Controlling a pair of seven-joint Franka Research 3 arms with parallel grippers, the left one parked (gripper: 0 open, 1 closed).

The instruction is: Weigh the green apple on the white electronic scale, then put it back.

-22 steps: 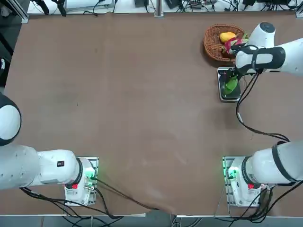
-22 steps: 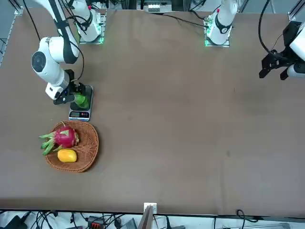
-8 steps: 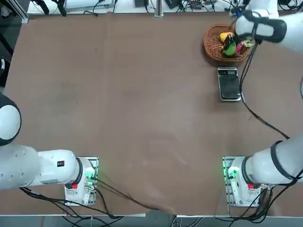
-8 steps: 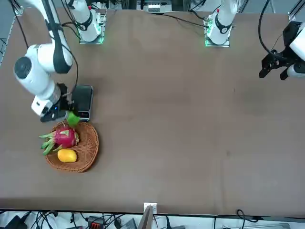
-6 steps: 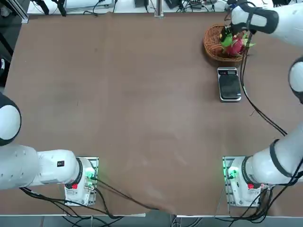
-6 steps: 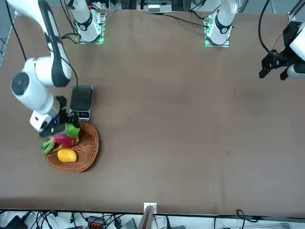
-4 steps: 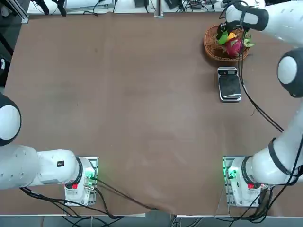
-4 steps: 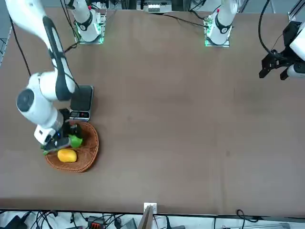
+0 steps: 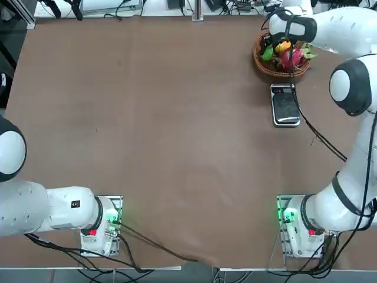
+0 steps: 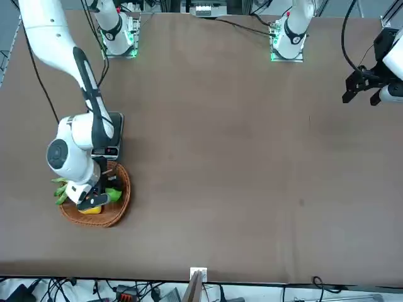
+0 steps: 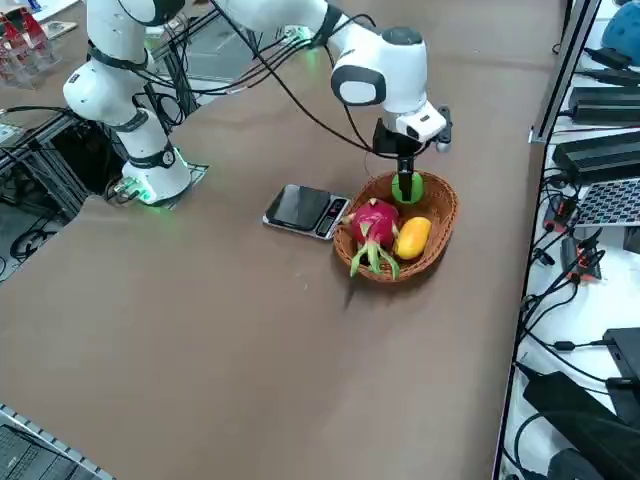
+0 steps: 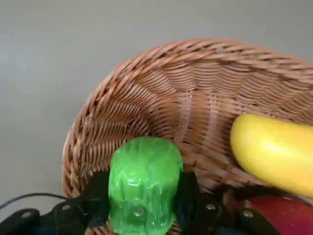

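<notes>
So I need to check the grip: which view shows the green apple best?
The right wrist view: the green apple fills it, clamped in the right gripper. Right side shows it small; top and front show slivers.

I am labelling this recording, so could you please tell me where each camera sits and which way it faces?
Top view: overhead, looking down; both arm bases at the bottom edge, right claw over the basket.
Front view: across the table, facing the robot; scale partly hidden by the right arm.
Right side view: raised, looking diagonally; green apple held in the basket.
Right wrist view: on the wrist, looking at its fingers gripping the apple.
All four show the basket.
</notes>
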